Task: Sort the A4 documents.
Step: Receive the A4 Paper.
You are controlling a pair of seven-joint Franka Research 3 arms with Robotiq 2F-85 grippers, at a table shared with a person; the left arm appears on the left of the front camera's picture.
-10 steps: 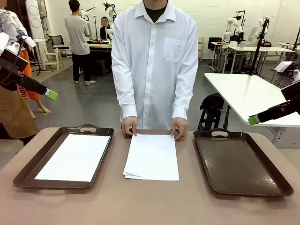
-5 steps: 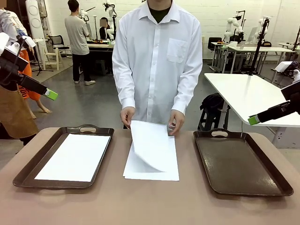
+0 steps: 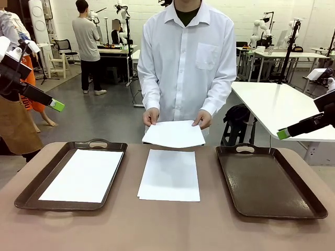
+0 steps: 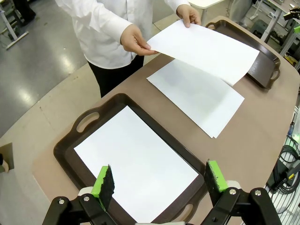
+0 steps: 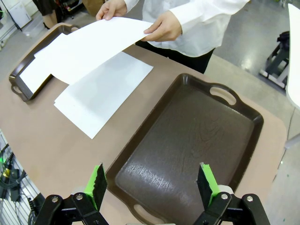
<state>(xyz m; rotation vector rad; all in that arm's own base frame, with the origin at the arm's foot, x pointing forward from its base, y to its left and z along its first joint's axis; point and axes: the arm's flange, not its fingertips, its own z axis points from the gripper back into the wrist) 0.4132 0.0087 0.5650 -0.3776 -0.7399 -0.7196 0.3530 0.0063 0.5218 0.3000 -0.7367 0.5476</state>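
- Lifted since a second ago: top sheet [image 3: 174, 134], off the stack [image 3: 170, 175], now held flat in the person's hands [image 3: 151, 117] above the bench [image 3: 167, 227] far edge.
- Stack: bench centre, between the trays.
- Left tray [image 3: 31, 188]: one sheet [image 3: 82, 175] lying inside.
- Right tray [image 3: 272, 183]: just right of stack.
- Left pincer [image 4: 160, 178]: spread, above left tray.
- Right pincer [image 5: 152, 185]: spread, above right tray.

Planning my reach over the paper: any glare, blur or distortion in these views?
Front view: even light, sharp, stack edges crisp. Left wrist view: wide-angle warp toward the borders; the held sheet shades the stack beneath it. Right wrist view: overhead light glints on the empty right tray floor; no blur.
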